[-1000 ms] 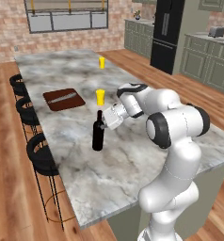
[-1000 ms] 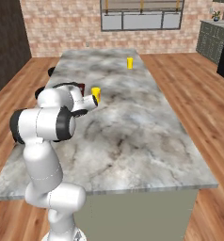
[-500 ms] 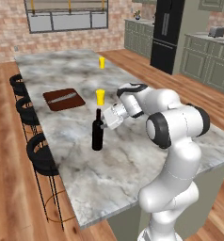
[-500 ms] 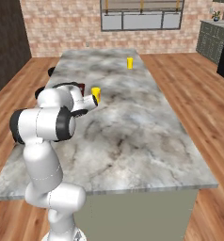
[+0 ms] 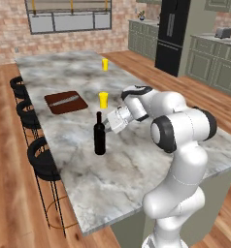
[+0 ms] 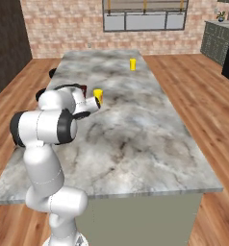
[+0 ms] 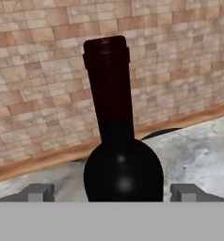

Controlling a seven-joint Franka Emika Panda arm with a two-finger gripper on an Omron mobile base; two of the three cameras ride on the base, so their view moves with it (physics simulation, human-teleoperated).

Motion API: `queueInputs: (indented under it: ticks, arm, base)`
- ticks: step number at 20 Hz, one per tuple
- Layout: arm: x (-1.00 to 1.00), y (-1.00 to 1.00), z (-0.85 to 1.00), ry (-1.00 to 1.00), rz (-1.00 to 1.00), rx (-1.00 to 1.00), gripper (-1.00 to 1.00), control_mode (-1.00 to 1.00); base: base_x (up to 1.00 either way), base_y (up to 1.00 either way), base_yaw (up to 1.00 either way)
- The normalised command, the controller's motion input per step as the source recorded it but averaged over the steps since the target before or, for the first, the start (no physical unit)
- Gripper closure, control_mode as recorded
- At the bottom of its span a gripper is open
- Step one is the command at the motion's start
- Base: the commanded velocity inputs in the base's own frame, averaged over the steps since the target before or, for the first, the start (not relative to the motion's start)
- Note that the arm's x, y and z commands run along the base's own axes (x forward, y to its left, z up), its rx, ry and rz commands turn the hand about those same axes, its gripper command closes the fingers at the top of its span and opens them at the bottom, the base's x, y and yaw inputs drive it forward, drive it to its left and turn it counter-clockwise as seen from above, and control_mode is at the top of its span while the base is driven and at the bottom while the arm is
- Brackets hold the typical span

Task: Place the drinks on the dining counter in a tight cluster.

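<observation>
The gripper (image 7: 112, 192) has opened, releasing the upright wine bottle (image 5: 99, 135).

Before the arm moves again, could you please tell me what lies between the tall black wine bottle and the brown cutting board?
In the left base view, bare grey-veined marble lies between the tall black wine bottle and the brown cutting board.

wine bottle (image 5: 99, 137): 1 | yellow cups (image 5: 103, 100): 2 | cutting board (image 5: 65, 101): 1 | stools (image 5: 42, 157): 3
</observation>
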Motion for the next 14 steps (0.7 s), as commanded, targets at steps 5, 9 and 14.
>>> queueInputs:
  ticks: [5,9,14]
  arm:
    - [0.00,-0.33,0.00,0.00,-0.02,0.00,-1.00,-1.00]
    - [0.00,-0.64,0.02,0.00,-0.10,0.01,-1.00,-1.00]
    - [0.00,-0.60,0.27,0.08,-0.10,0.03,-1.00,-1.00]
  base:
    - [0.00,0.00,0.00]
    - [0.00,0.00,0.00]
    - [0.00,0.00,0.00]
